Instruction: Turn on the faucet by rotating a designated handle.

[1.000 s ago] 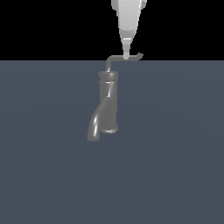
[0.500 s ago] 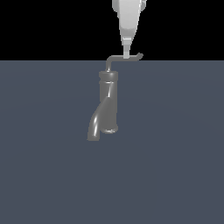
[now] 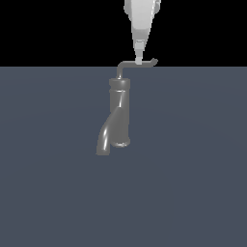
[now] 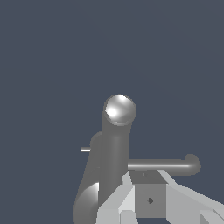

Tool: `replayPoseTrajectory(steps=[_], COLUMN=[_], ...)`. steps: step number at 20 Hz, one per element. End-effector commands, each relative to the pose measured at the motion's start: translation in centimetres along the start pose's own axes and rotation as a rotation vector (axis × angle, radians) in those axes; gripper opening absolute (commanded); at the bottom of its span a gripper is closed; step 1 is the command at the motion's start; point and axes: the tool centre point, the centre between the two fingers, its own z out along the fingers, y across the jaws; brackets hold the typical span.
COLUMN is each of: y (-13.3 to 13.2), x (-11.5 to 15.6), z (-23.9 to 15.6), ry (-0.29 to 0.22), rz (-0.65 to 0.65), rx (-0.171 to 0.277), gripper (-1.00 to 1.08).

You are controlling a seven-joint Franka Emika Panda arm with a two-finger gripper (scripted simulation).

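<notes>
Slate-grey floor under black, faucet (image 3: 117,118) upright at the middle.
Gripper (image 3: 139,61) comes down onto the handle (image 3: 140,63), touching the thin rod between its bend and upturned tip; whether its jaws are apart or together cannot be told.

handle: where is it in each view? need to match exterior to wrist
Exterior view: the handle is the thin bent rod above the faucet body, running toward the exterior view's right to an upturned tip, with the gripper at its mid-length.
Wrist view: the handle is the thick near rod running up the picture, ending in a rounded tip, just beside the gripper.
Shared landmark: the faucet upright cylinder body.
</notes>
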Motion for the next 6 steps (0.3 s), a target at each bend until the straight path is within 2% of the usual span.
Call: replayPoseTrajectory(steps=[1,6], y=[-4.6,-5.5], x=[3.1,3.59], z=[-0.32,-0.41], ry=[0.008,0.009], rz=[0.042,0.049], rx=[0.09,0.09], gripper=[-1.0,-1.0])
